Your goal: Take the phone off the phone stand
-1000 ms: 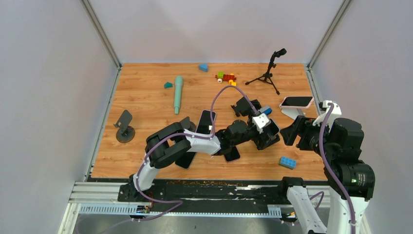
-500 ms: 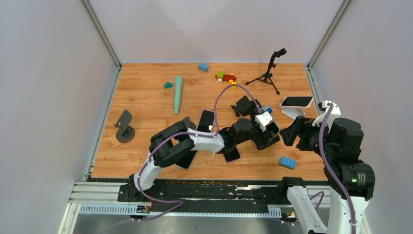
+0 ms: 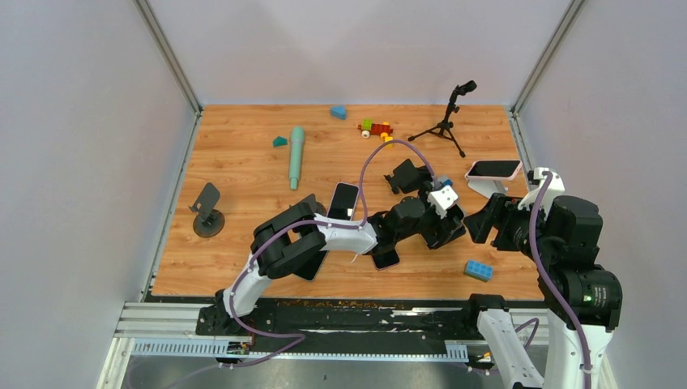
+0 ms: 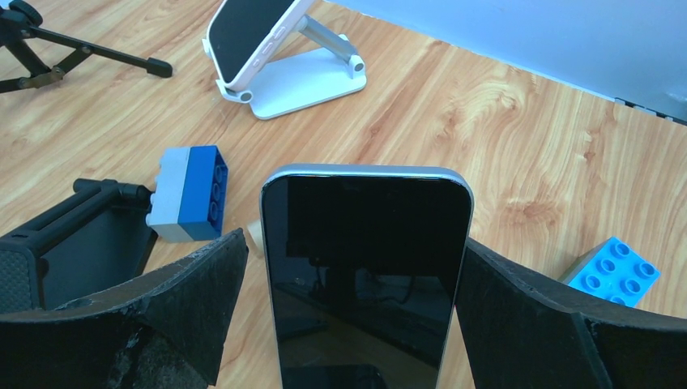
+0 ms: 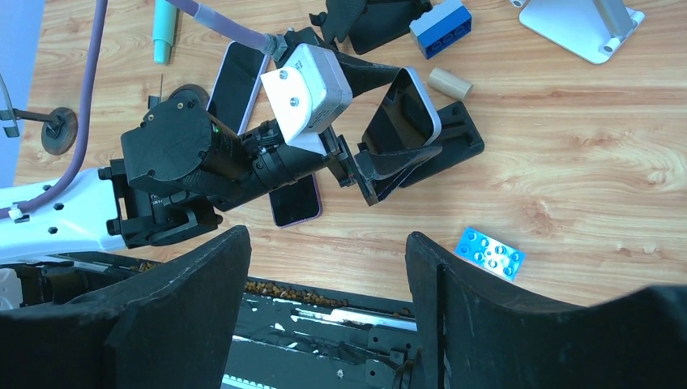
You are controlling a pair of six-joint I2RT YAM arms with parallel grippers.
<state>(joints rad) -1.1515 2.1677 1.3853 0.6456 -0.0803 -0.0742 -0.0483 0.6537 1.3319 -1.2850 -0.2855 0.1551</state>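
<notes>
Your left gripper [image 4: 352,247] straddles the phone [image 4: 364,275], jaws wide (right gripper [image 5: 326,243] gapes empty); it's not yet off the black stand [image 5: 458,138].

Robotics lab test cell: wood-grain table [image 3: 243,178] boxed by plain grey panels [image 3: 73,162] on aluminium posts [image 3: 168,55], two arms [image 3: 283,243] bolted to near rail [image 3: 154,320], toy blocks [image 3: 478,270] scattered.

Blue-white brick [image 4: 190,193], black holder [image 4: 77,235] close beside phone [image 4: 364,267]; bare wood [image 4: 486,121] beyond.
</notes>
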